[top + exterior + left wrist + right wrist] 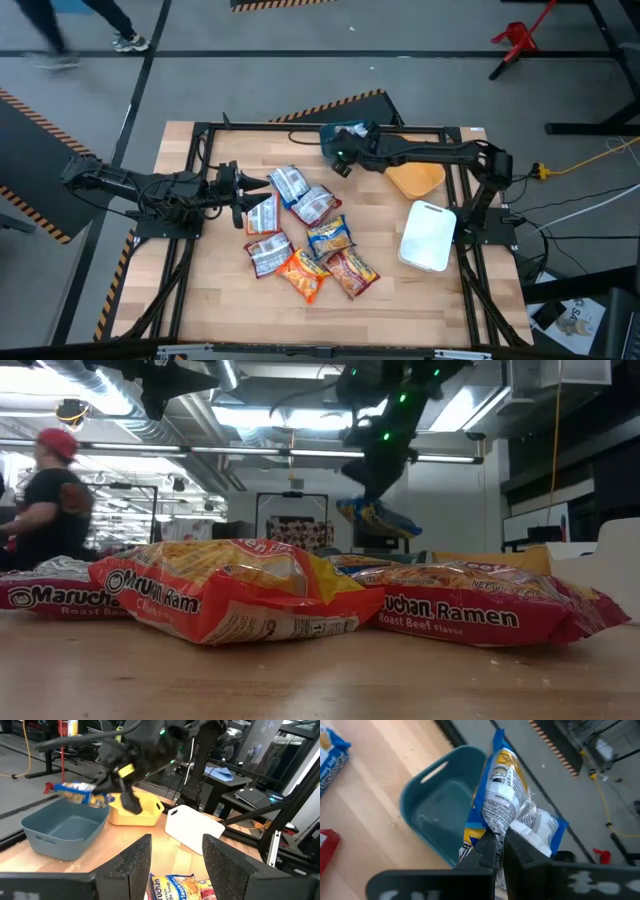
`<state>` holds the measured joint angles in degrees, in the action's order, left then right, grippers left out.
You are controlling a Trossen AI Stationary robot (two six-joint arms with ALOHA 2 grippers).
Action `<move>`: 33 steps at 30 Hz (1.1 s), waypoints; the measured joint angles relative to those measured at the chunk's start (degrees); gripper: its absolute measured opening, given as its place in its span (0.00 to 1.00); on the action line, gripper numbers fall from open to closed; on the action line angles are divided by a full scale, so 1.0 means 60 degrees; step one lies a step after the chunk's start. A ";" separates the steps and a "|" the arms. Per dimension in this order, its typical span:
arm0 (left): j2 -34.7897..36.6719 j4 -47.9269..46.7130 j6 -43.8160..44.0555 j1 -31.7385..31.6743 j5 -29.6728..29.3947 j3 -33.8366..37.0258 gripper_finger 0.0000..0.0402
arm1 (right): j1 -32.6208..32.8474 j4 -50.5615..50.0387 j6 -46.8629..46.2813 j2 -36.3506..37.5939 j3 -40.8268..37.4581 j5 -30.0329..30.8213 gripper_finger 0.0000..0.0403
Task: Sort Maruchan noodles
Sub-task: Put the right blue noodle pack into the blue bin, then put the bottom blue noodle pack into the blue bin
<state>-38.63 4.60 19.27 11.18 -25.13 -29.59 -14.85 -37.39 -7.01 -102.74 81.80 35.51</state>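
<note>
Several Maruchan noodle packets (305,235) lie in a loose heap in the middle of the wooden table; the low view shows an orange one (225,600) and a red one (470,605) up close. My right gripper (338,150) reaches to the far middle of the table. It is shut on a blue-and-yellow packet (510,802) above the teal bin (437,815). My left gripper (262,188) hovers open at the heap's left side, pointing level toward the right, with nothing between its fingers (135,862). My right gripper pinches one crumpled end of the blue-and-yellow packet (492,827) between its two fingers. The fingers slant down from above. The packet (80,792) juts out past the fingertips, lifted clear, and hangs over the teal bin (62,827).
An orange bin (415,178) stands right of the teal bin and a white bin (428,235) lies nearer at the right. A black frame (200,130) runs around the table. A person (50,500) moves in the room beyond the far edge.
</note>
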 joint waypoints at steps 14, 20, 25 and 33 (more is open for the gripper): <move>0.0000 -0.0015 0.0018 0.0000 0.0002 -0.0003 0.42 | -0.0880 0.0734 0.0153 -0.1155 -0.0007 -0.0995 0.01; 0.0000 -0.0015 0.0026 0.0000 0.0005 -0.0003 0.42 | -0.1055 0.0785 0.0143 -0.1155 -0.0007 -0.1852 0.21; 0.0000 -0.0015 0.0205 0.0000 0.0008 -0.0003 0.42 | -0.1034 0.0802 0.0411 -0.0951 -0.0005 -0.2601 0.48; 0.0000 -0.0015 0.0266 0.0000 0.0073 -0.0003 0.42 | -0.0112 -0.0733 0.0365 0.0638 0.0153 -0.8099 0.65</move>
<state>-38.63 4.51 20.86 11.18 -24.69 -29.61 -15.52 -41.79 -4.82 -98.91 82.72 -13.08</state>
